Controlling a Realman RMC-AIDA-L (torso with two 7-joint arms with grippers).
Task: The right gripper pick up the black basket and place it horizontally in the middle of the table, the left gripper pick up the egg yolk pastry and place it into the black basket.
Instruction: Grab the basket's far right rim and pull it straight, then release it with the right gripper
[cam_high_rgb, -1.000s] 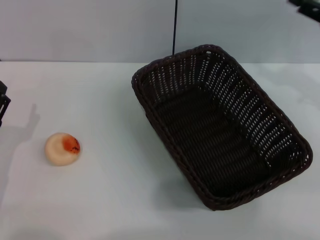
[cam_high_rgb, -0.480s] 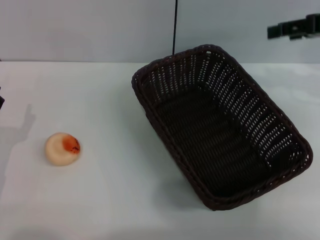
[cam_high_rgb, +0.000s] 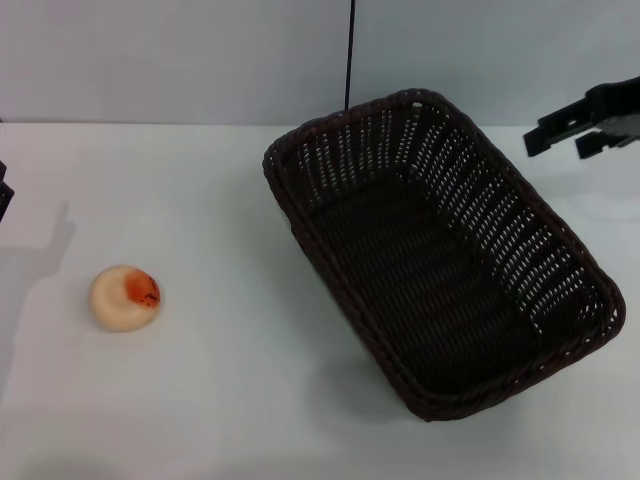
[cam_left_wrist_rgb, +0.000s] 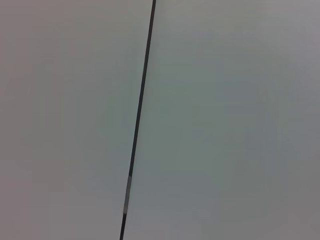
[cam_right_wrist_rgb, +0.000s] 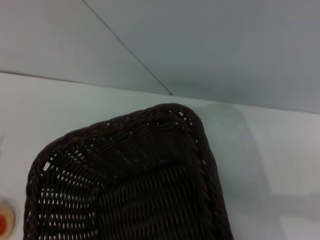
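The black basket (cam_high_rgb: 440, 260) lies askew on the white table (cam_high_rgb: 220, 400), right of the middle, one long side running from far left to near right. It also shows in the right wrist view (cam_right_wrist_rgb: 140, 185). The egg yolk pastry (cam_high_rgb: 125, 296) sits on the table at the left, well apart from the basket; a sliver of it shows in the right wrist view (cam_right_wrist_rgb: 4, 223). My right gripper (cam_high_rgb: 562, 140) hangs open in the air at the far right, above and beside the basket's far right rim. Only a scrap of my left gripper (cam_high_rgb: 4, 196) shows at the left edge.
A grey wall with a thin dark vertical seam (cam_high_rgb: 349, 55) stands behind the table; the left wrist view shows only this wall and seam (cam_left_wrist_rgb: 137, 125). Bare tabletop lies between the pastry and the basket.
My right gripper has come down from the top right corner toward the basket's far right side. The basket and pastry have not moved.
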